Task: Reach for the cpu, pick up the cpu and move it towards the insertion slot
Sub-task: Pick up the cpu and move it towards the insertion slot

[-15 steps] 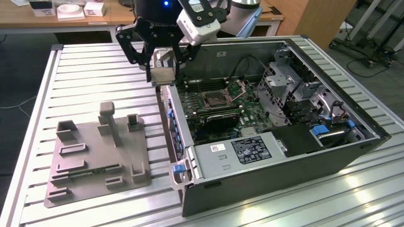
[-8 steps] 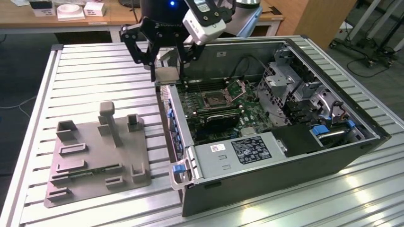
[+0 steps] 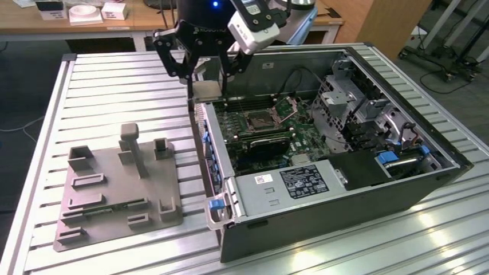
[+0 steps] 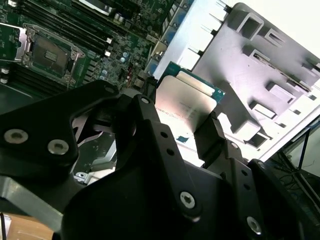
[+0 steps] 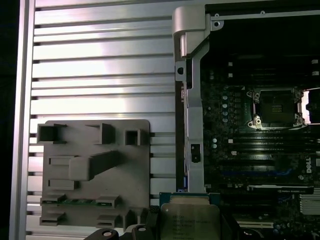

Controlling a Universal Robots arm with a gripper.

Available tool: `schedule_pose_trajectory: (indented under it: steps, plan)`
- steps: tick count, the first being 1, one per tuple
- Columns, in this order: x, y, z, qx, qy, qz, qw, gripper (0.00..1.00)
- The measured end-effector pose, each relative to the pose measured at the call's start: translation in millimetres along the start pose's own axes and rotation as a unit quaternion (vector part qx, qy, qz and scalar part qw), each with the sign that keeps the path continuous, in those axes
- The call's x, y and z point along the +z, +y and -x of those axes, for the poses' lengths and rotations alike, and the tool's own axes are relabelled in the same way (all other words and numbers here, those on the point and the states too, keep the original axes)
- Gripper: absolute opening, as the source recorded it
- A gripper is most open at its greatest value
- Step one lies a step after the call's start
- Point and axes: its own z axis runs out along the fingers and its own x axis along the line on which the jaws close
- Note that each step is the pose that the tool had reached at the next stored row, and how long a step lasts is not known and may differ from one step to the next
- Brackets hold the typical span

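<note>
the gripper [image 3: 208, 77] hangs in the air above the exterior view's left wall of the open computer case [image 3: 428, 189], near its far corner, its black fingers [image 3: 177, 64] pointing down and clamped on the cpu [image 3: 206, 90], which sits between the tips as a pale square plate. in the second wrist view the gripper [image 4: 186, 131] shows the same hold from close by: the cpu [image 4: 182, 106] lies flat between the two dark fingers [image 4: 212, 137], its silvery top facing the camera and a thin green edge showing along its far side. in the first wrist view the cpu [image 5: 189, 216] sits at the gripper's tips, level, with the slatted metal table [image 5: 100, 60] and the case's edge below it. the insertion slot [image 3: 264, 119] lies inside the case, lower than the gripper and off toward the exterior view's right of it, well apart from the held chip; its hinged metal plate stands raised beside the dark square socket. the first wrist view shows the insertion slot [image 5: 276, 108] on the green circuit board, past the case wall from the cpu, and the second wrist view shows the insertion slot [image 4: 49, 52] beyond the fingers. on the other side of the gripper, toward the exterior view's left and lower down, the grey plastic fixture [image 3: 114, 189] rests on the table with a green memory stick [image 5: 77, 202] lying in one of its recesses.
</note>
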Motion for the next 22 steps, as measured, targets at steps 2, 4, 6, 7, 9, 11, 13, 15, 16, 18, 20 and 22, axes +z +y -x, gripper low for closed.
schedule_pose_trajectory:
  steps: [2, 4, 6, 7, 9, 11, 13, 15, 16, 18, 20, 22]
  plan:
    - [0.0, 0.0, 1.5, 0.0, 0.0, 0.0, 1.0, 0.55]
    - [0.0, 0.1, 2.9, 0.0, 0.0, 0.0, 1.0, 0.55]
    - [0.0, 0.1, 4.4, 0.0, 0.0, 0.0, 1.0, 0.55]
    - [0.0, 0.1, 5.3, 0.0, 0.0, 0.0, 1.0, 0.55]
    - [-0.1, 0.1, 7.0, 0.0, 0.0, 0.0, 1.0, 0.55]
    - [-0.1, 0.2, 8.9, 0.0, 0.0, 0.0, 1.0, 0.55]
    - [-0.1, 0.2, 10.6, 0.0, 0.0, 0.0, 1.0, 0.55]
    - [0.0, 0.2, 12.4, 0.0, 0.0, 0.0, 1.0, 0.55]
    - [0.0, 0.2, 13.4, 0.0, 0.0, 0.0, 1.0, 0.55]
    - [0.0, 0.3, 16.3, 0.0, 0.0, 0.0, 1.0, 0.55]
    - [0.0, 0.3, 19.9, 0.0, 0.0, 0.0, 1.0, 0.55]
    - [0.0, 0.4, 23.2, 0.0, 0.0, 0.0, 1.0, 0.55]
